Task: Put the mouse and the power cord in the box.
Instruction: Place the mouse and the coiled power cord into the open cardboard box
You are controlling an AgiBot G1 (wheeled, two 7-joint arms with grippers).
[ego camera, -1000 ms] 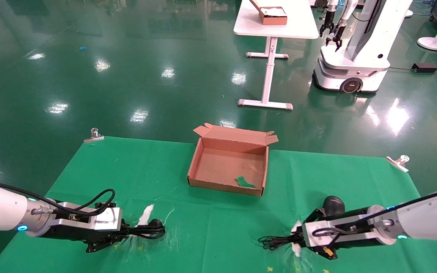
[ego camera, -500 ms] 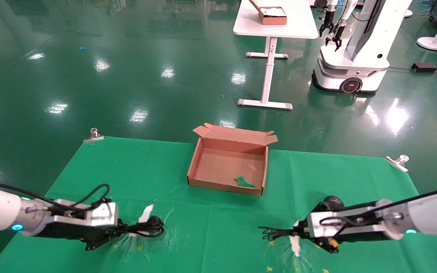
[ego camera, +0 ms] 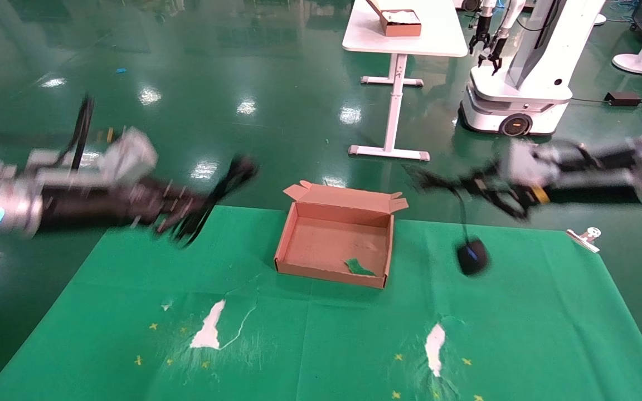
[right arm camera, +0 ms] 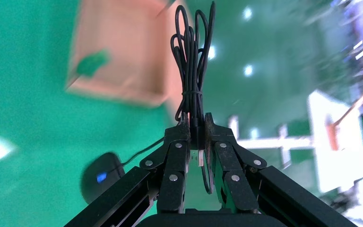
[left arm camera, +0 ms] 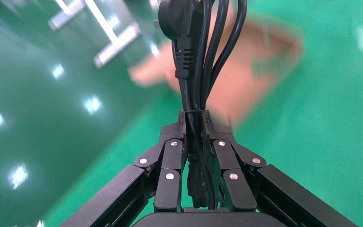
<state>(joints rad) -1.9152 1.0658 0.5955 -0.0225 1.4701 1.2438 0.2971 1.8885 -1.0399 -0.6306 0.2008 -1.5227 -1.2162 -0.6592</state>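
Note:
The open brown box [ego camera: 288, 240] stands mid-table on the green cloth. My left gripper [ego camera: 195, 207] is raised left of the box and shut on the power cord [ego camera: 230, 177]. In the left wrist view that gripper [left arm camera: 194, 118] pinches the thick loops, with the plug [left arm camera: 183, 33] beyond its tips and the box [left arm camera: 250, 71] blurred behind. My right gripper [ego camera: 491, 188] is raised right of the box and shut on the mouse's bundled thin cable [ego camera: 432, 181]. The mouse [ego camera: 471, 257] hangs below it by that cable. The right wrist view shows this gripper [right arm camera: 197, 124], the bundle [right arm camera: 192, 61] and the mouse [right arm camera: 101, 177].
A green scrap [ego camera: 360, 268] lies inside the box. The cloth has worn white patches [ego camera: 209, 328] [ego camera: 434, 341] near the front and metal clips [ego camera: 138, 199] [ego camera: 585, 238] at its far corners. Beyond stand a white table [ego camera: 438, 39] and another robot [ego camera: 521, 72].
Both arms rose fast from the front of the cloth toward the box's level. The left lifted the power cord, the right lifted the cable bundle, and the mouse now dangles.

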